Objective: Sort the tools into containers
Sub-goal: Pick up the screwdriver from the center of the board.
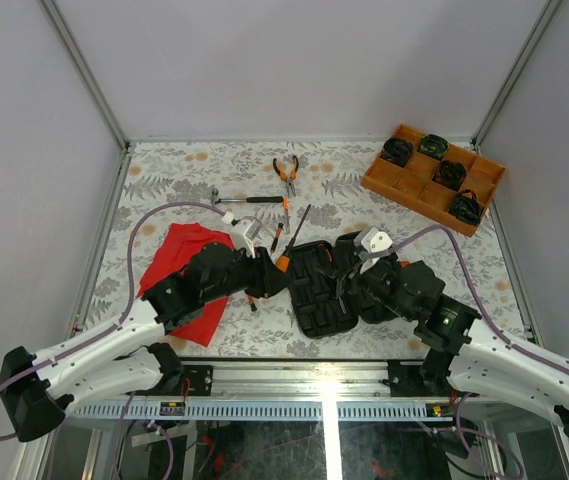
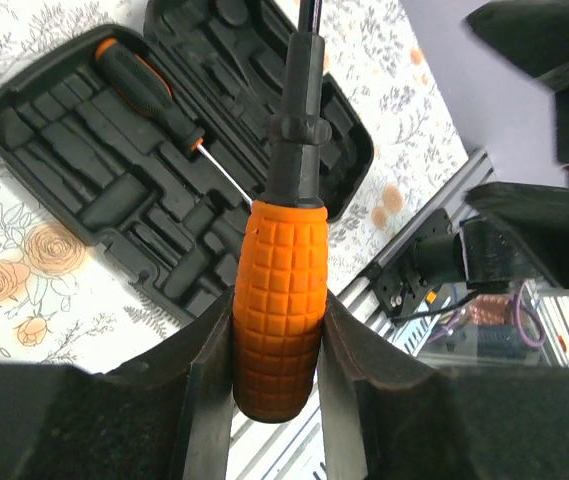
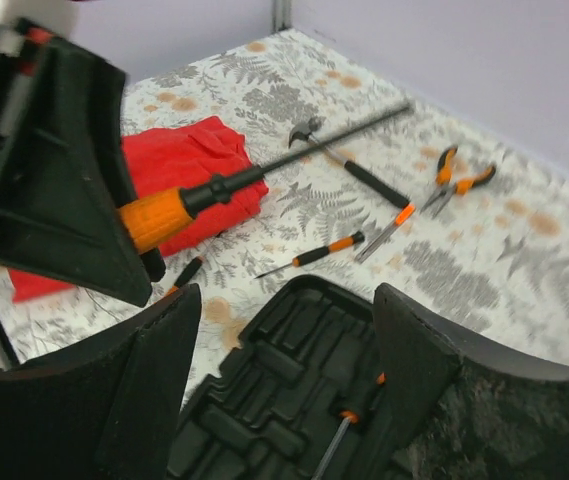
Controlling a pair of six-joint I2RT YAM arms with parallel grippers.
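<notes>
Open black case (image 2: 74, 150) holds one slim screwdriver (image 2: 142, 82)

no text, label, brand, number or sign can be read in any view. the moulded inside of the black tool case (image 2: 74, 170) shows only a screwdriver and bare slots. the gridded orange handle of the large screwdriver (image 2: 276, 310) carries no legible marking. the orange compartment tray (image 1: 384, 178) is too small in the top view for any print to be made out.
</notes>
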